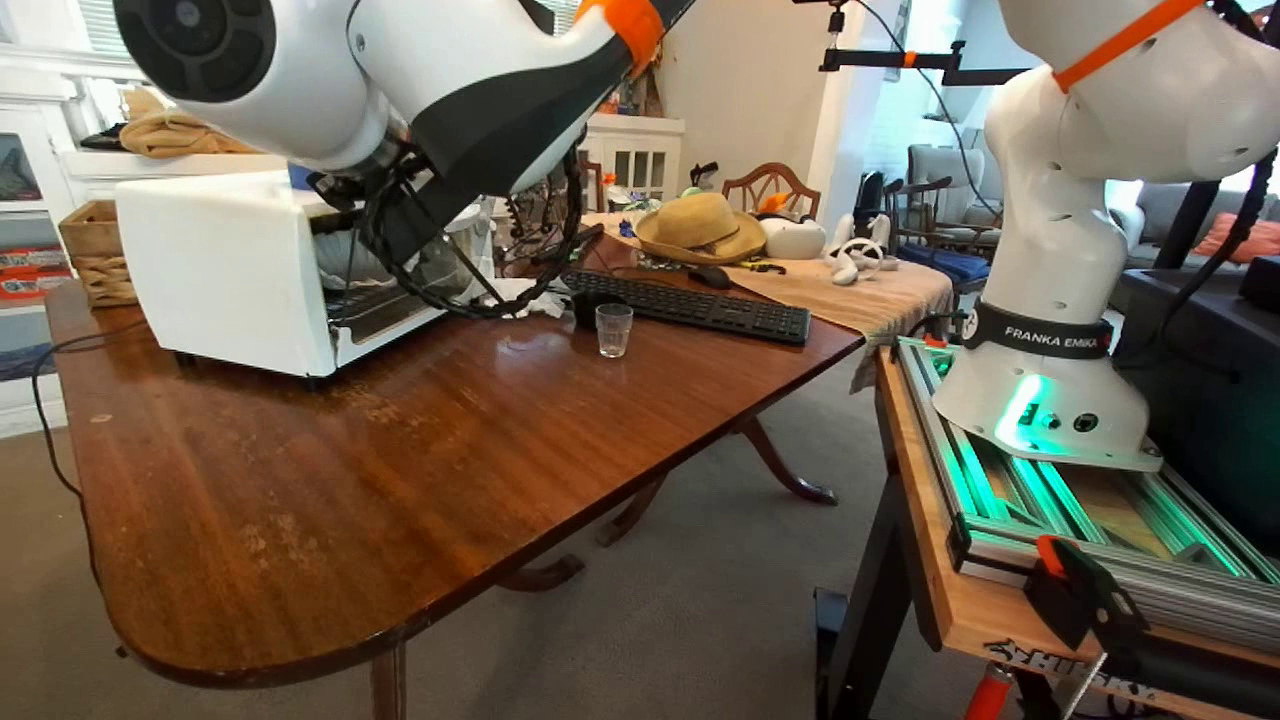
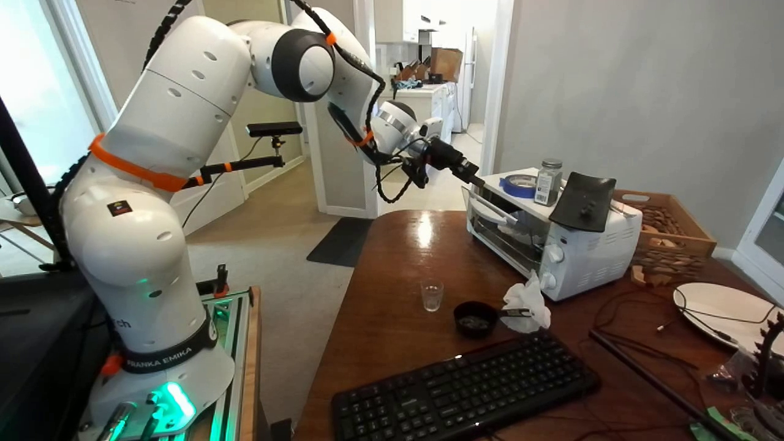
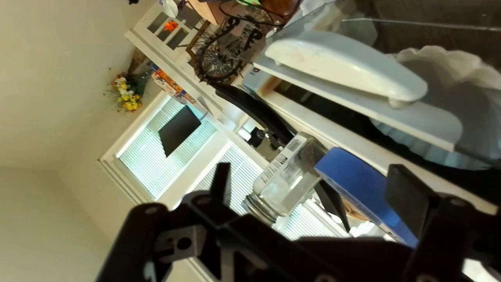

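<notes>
Nearest: the gripper (image 3: pixel 315 192), spread wide, nothing held. Beyond, a blue tape roll (image 3: pixel 362 188) and glass jar (image 3: pixel 291 176) atop the white toaster oven (image 2: pixel 576 248), on the wooden table (image 2: pixel 386 318). Step reads as lining up at the oven's front; next move calls for avoiding both. Glass door (image 3: pixel 426 122) ajar; contact hard to judge.
</notes>
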Robot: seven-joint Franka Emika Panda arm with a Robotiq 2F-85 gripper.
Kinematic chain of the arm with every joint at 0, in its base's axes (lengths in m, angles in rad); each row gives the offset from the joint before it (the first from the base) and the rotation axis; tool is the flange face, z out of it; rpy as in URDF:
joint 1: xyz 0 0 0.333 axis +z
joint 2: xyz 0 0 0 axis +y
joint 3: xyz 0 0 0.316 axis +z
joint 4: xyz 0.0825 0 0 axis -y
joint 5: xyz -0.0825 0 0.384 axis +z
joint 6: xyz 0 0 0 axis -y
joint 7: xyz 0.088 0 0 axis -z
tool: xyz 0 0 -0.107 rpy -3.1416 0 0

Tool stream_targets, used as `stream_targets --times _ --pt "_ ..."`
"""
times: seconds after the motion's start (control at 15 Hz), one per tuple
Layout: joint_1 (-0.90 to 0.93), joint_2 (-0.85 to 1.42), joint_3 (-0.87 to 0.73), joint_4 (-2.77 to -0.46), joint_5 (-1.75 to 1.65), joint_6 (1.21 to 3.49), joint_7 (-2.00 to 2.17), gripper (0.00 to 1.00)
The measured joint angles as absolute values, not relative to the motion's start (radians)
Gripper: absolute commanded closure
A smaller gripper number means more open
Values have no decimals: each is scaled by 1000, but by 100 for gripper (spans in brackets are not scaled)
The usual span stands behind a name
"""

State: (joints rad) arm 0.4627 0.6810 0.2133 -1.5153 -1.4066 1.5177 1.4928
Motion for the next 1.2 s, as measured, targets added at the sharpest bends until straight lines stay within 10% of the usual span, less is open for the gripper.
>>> stream_targets --times 1.2 --pt "551 700 250 -1519 -1583 1626 1315 0"
